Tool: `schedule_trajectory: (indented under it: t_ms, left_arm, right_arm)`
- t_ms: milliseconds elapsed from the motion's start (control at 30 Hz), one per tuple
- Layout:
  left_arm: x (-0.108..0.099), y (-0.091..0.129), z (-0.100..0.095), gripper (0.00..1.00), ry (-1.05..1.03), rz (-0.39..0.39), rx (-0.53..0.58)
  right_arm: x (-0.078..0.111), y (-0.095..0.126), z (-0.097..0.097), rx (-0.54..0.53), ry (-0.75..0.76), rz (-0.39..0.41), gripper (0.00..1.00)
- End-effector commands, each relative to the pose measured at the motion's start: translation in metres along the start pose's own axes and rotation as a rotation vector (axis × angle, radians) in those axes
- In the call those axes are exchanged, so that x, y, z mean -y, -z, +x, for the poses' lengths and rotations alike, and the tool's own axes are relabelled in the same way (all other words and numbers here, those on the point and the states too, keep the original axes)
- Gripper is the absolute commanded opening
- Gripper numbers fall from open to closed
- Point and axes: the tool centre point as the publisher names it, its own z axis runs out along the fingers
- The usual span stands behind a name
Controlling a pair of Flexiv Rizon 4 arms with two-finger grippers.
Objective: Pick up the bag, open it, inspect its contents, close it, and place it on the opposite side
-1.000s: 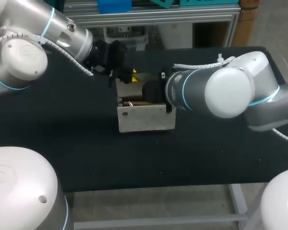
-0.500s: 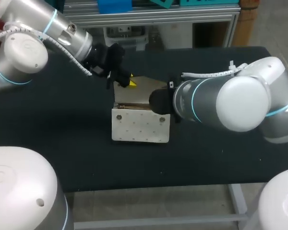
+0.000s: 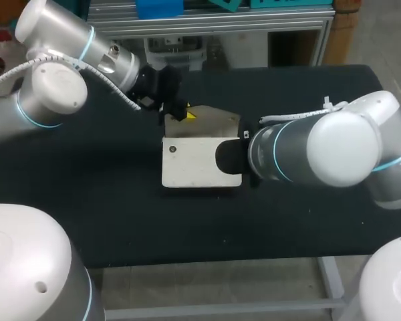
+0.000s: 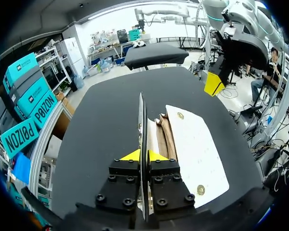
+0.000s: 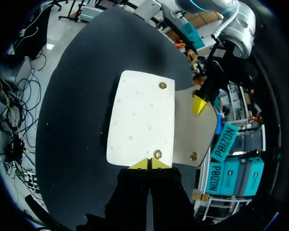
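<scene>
The bag (image 3: 197, 162) is a flat cream pouch with metal snaps, held up above mid-table by both grippers. Its white front flap (image 5: 142, 120) is spread wide, and a beige back panel (image 5: 192, 125) shows beyond it. My left gripper (image 3: 180, 112) is shut on the back panel's far edge; in the left wrist view the thin panel (image 4: 141, 125) stands edge-on between the yellow tips of that gripper (image 4: 144, 155). My right gripper (image 5: 150, 164) is shut on the white flap's edge beside a snap (image 5: 157, 154). In the head view the right arm's wrist (image 3: 230, 157) hides that grip.
The black table (image 3: 87, 194) stretches to both sides of the bag, with its front edge near me. My two arms come in from opposite sides and meet over the bag.
The bag stood open with its brown inside showing; now it is still partly open. My right arm shifted right and toward the front edge with the flap. The left gripper moved down and sideways.
</scene>
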Motion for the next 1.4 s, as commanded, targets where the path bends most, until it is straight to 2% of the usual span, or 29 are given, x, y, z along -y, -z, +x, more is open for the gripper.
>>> schedule_trajectory:
  t_ms: [33, 233, 500, 533, 600, 700, 967, 1133, 1400]
  left_arm:
    - [-0.007, -0.007, -0.002, 0.00, 0.010, 0.015, 0.005]
    - [-0.014, -0.022, -0.005, 0.00, 0.007, -0.018, -0.015]
    - [-0.023, -0.030, -0.008, 0.00, -0.008, -0.053, -0.013]
    - [-0.024, -0.031, -0.008, 0.00, -0.008, -0.053, -0.012]
    - [-0.028, -0.033, -0.008, 0.00, -0.002, -0.053, -0.010]
    - [-0.034, -0.034, -0.009, 0.00, 0.016, -0.053, -0.012]
    - [-0.043, -0.037, -0.012, 0.00, 0.050, -0.037, -0.043]
    - [-0.043, -0.041, -0.010, 0.00, 0.045, -0.033, -0.070]
    - [-0.041, -0.047, -0.007, 0.00, 0.026, -0.032, -0.110]
  right_arm:
    - [0.003, -0.020, 0.011, 0.166, -0.009, -0.017, 0.00]
    - [0.000, -0.030, 0.028, 0.120, -0.020, -0.013, 0.00]
    - [-0.010, -0.029, 0.053, 0.083, -0.013, 0.027, 0.01]
    - [-0.011, -0.030, 0.055, 0.077, -0.013, 0.039, 0.14]
    - [-0.011, -0.033, 0.061, 0.062, -0.023, 0.044, 0.27]
    - [-0.009, -0.038, 0.067, 0.046, -0.042, 0.047, 0.27]
    - [-0.005, -0.044, 0.069, 0.051, -0.046, 0.054, 0.37]
    - [0.001, -0.059, 0.062, 0.053, -0.055, 0.047, 0.34]
    - [0.003, -0.082, 0.051, 0.041, -0.066, 0.022, 0.35]
